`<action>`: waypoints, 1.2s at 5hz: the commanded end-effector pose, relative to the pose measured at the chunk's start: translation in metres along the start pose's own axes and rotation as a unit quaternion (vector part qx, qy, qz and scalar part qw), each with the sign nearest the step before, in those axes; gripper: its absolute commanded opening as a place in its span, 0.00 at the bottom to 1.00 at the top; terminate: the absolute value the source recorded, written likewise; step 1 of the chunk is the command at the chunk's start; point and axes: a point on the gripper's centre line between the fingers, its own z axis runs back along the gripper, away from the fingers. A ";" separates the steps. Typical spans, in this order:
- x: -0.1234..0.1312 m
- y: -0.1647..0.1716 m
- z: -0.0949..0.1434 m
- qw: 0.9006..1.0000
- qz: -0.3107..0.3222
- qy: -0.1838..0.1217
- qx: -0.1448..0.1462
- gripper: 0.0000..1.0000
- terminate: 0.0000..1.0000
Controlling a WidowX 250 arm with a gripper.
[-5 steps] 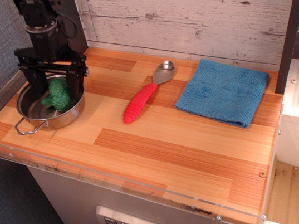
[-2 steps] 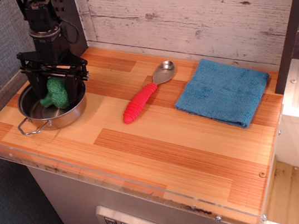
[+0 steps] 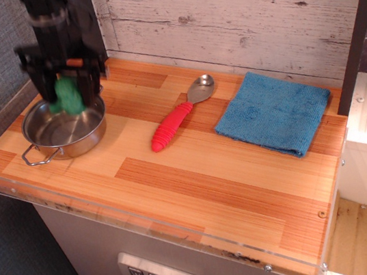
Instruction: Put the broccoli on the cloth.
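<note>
the gripper [image 3: 66, 93], jaws closed on the broccoli [image 3: 67, 96], holds it above the pot [image 3: 65, 131] at the counter's back-left corner, with the cloth [image 3: 274, 113] well apart toward the back-right corner, past the spoon [image 3: 179, 116].

My claw [image 3: 66, 93] holds the broccoli [image 3: 67, 95] above the pot [image 3: 65, 131] at the counter's [image 3: 198, 190] left; spoon [image 3: 180, 114] centre, cloth [image 3: 273, 111] right.

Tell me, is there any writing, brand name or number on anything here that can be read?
None can be read. The blue cloth, the steel pot, the red-handled spoon, the broccoli in the gripper and the wooden counter show no words, labels or numbers.
</note>
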 end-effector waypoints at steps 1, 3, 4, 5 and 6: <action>0.009 -0.034 0.072 0.996 -0.019 -0.082 0.009 0.00 0.00; 0.022 -0.136 0.082 0.988 -0.108 -0.102 -0.050 0.00 0.00; 0.018 -0.186 0.088 0.985 -0.112 -0.110 -0.070 0.00 0.00; 0.016 -0.227 0.090 0.985 -0.104 -0.104 -0.093 0.00 0.00; 0.021 -0.245 0.082 0.987 -0.089 -0.086 -0.103 0.00 0.00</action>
